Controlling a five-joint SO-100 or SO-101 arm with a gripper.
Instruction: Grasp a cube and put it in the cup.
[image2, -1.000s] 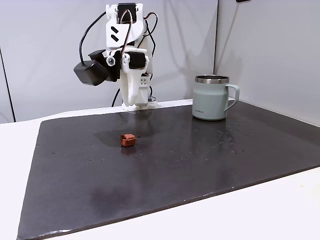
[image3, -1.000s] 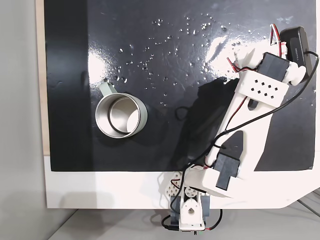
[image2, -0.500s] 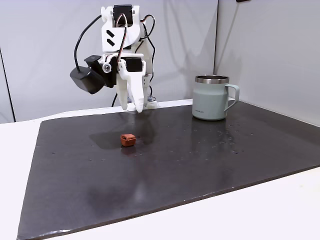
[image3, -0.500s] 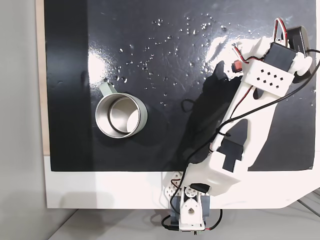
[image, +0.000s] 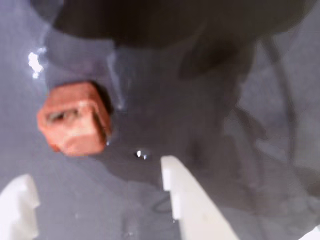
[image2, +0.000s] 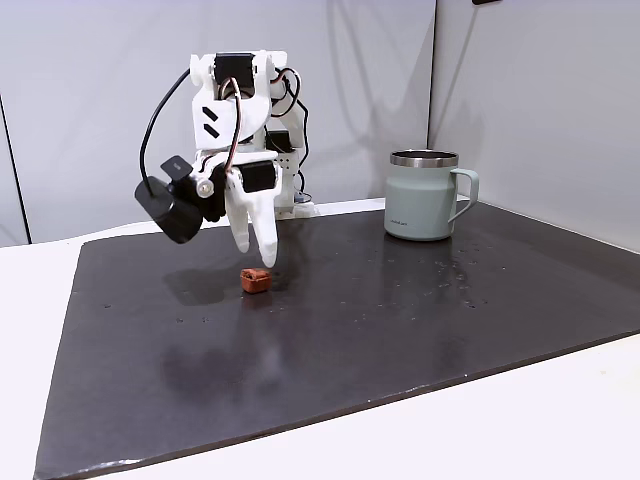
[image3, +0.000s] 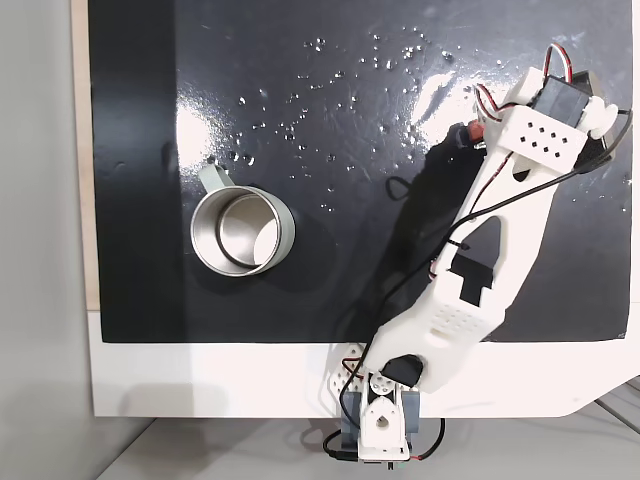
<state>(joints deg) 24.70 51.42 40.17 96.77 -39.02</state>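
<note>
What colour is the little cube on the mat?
Reddish-orange. The cube shows best in the wrist view, lying on the dark mat.

Reaching out from the white base (image3: 383, 425) at the mat's (image2: 420, 320) near edge, upper arm rising, forearm angling down. Pointing the gripper (image2: 257, 253) downward just above the mat, white fingers (image: 192, 202) parted with a clear gap between them. Carrying a black wrist camera (image2: 172, 205) on the side facing away from the base.
</note>
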